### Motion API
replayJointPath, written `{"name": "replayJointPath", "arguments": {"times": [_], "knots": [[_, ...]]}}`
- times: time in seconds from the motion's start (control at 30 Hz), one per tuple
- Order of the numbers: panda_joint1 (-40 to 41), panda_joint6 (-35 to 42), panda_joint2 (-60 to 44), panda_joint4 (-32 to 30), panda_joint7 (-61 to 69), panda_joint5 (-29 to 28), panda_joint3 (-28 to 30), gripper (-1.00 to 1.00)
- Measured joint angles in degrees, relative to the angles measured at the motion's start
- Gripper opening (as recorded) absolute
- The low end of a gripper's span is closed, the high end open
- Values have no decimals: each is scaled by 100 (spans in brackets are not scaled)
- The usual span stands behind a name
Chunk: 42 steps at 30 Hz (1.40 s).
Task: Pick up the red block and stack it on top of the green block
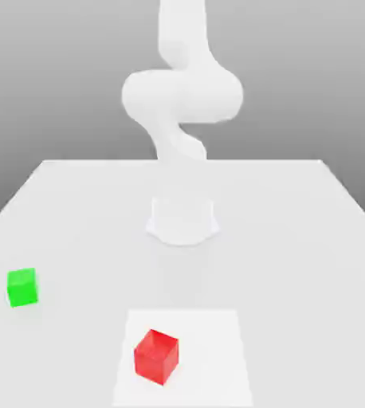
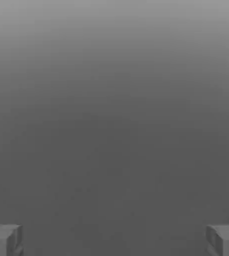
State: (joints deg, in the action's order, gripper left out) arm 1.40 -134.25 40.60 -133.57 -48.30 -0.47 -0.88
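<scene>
The fingers (image 2: 114, 239) are wide open, with a big gap between them and nothing in it. They are not touching any block. First they have to get to the red one, and I think that is the job now, with all the stacking still to do.

The red block (image 1: 157, 357) is well apart from the fingers, down on a white patch (image 1: 217, 358) on the table (image 1: 297, 263). It sits turned, with a corner poking toward the front. If the fingers come down without turning to match its flat sides, they could pinch the corners, and the block could spin or pop out. If they come down off to one side, a tip could bump its top or push it away.

The green block (image 1: 22, 288) is also well apart from the fingers, farther back than the red one and over to the exterior view's left. It is on the table with nothing on top. If the red block is carried too low, it could knock the green one over. If the fingers let go when red is not right over green, or too high up, red could tip and fall off.

Behind the blocks, the arm (image 1: 182, 96) stands tall.
</scene>
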Motion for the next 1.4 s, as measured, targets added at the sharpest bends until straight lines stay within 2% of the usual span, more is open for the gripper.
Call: {"name": "replayJointPath", "arguments": {"times": [0.5,0.73,0.9,0.93,1.17,1.33,1.4], "knots": [[600,-1483,-3157,-1078,-1476,-274,-249,0],[711,-2184,-4597,-1562,-1930,-100,-228,0],[655,-2998,-5631,-1491,-2054,-170,-146,0],[634,-3154,-5815,-1465,-2076,-199,-119,-100],[638,-3188,-5851,-1461,-2093,-216,-121,-100],[696,-2431,-4959,-1596,-1989,-77,-209,-100],[926,-2250,-4693,-1683,-1791,-95,-1,-100]]}}
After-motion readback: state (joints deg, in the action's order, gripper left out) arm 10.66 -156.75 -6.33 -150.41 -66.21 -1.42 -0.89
